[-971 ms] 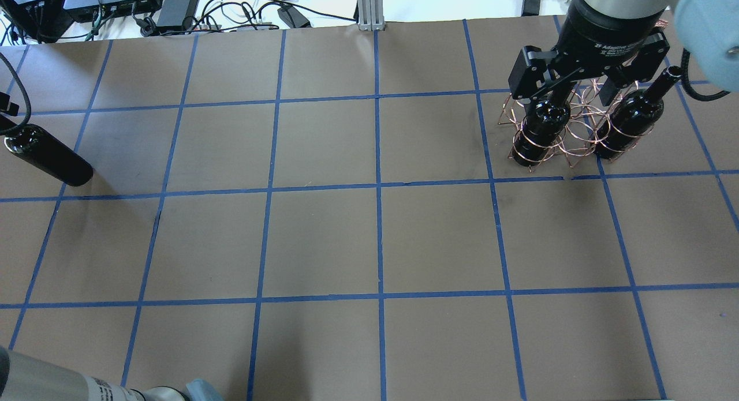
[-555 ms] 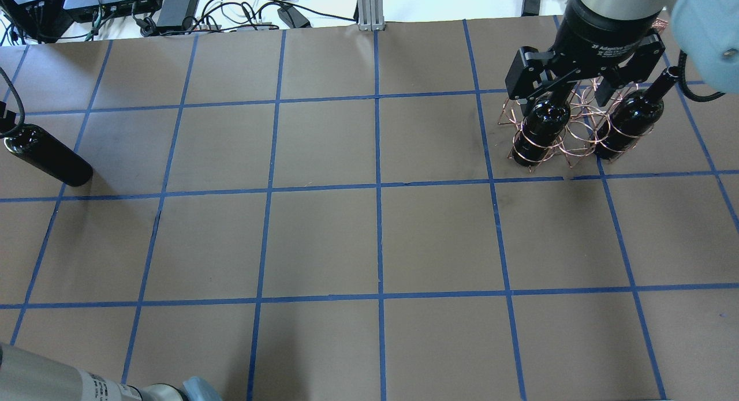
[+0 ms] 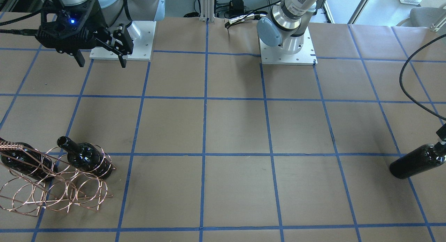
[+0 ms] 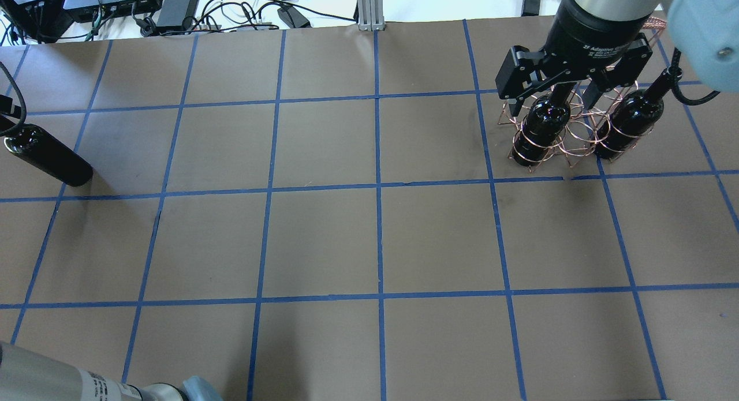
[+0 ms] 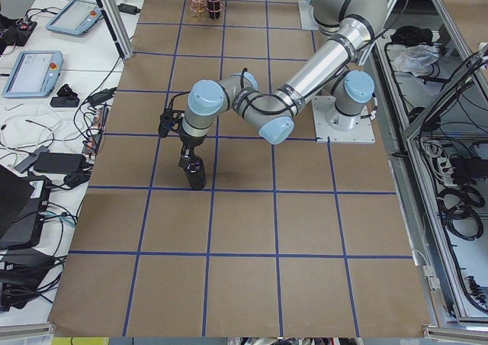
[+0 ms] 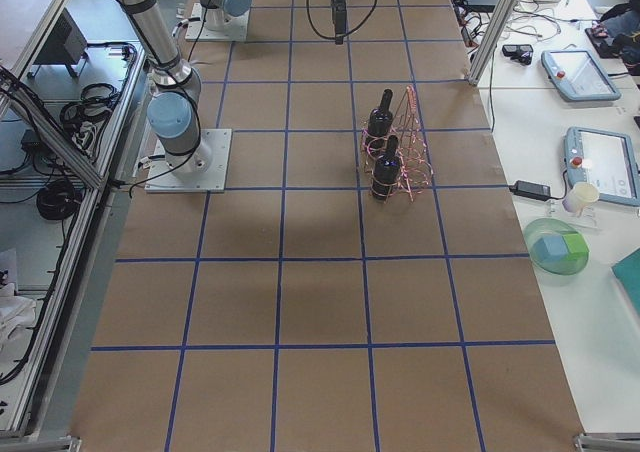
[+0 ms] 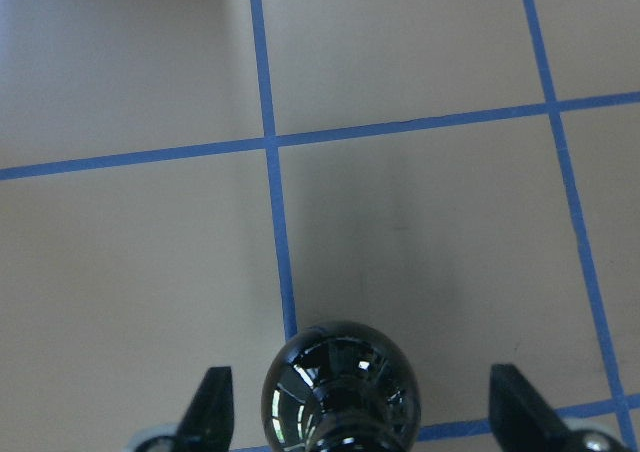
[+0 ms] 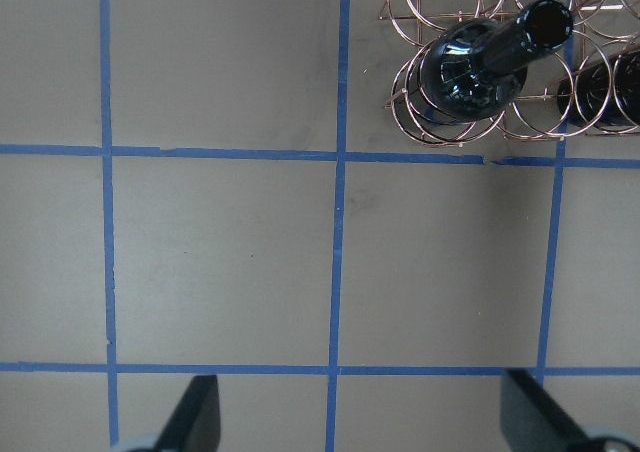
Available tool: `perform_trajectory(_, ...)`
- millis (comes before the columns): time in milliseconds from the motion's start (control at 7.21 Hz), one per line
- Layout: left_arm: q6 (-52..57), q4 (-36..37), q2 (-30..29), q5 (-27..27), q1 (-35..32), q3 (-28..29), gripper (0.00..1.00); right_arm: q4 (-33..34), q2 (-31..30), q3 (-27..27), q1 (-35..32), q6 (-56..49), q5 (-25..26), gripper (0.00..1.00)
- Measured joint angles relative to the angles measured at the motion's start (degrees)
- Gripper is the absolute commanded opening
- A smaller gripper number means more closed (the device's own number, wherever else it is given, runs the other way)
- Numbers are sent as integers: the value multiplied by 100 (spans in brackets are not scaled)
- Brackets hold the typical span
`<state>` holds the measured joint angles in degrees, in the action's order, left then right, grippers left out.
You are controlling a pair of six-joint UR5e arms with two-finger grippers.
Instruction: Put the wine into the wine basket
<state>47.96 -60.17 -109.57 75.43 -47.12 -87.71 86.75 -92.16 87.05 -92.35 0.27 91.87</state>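
Overhead exterior: two wine bottles [image 4: 540, 130] sit in the wine basket [image 4: 576, 140], with my right jaws wide open, empty and clear of them. The third wine bottle [image 4: 49, 158] stands on the desk [image 4: 375, 239], my left jaws open astride it, not yet gripped.

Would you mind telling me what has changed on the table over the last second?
The right gripper, open and empty, has drifted slightly left in the overhead view, still above the wine basket. Nothing was grasped or released. The basket, the two bottles in it and the third bottle at the left edge have stayed put.
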Motion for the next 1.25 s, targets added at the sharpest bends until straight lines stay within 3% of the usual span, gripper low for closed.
perform_trajectory(416, 27, -14, 0, 14, 13, -68, 50, 37, -1, 0, -1, -7, -1, 100)
perform_trajectory(832, 52, -30, -15, 10, 122, -121, 34, 49, 13, 4, -9, 36, 0, 100)
perform_trajectory(1248, 64, -57, 5, 5, 153, -128, 10, 33, 220, 12, -3, 36, 4, 100)
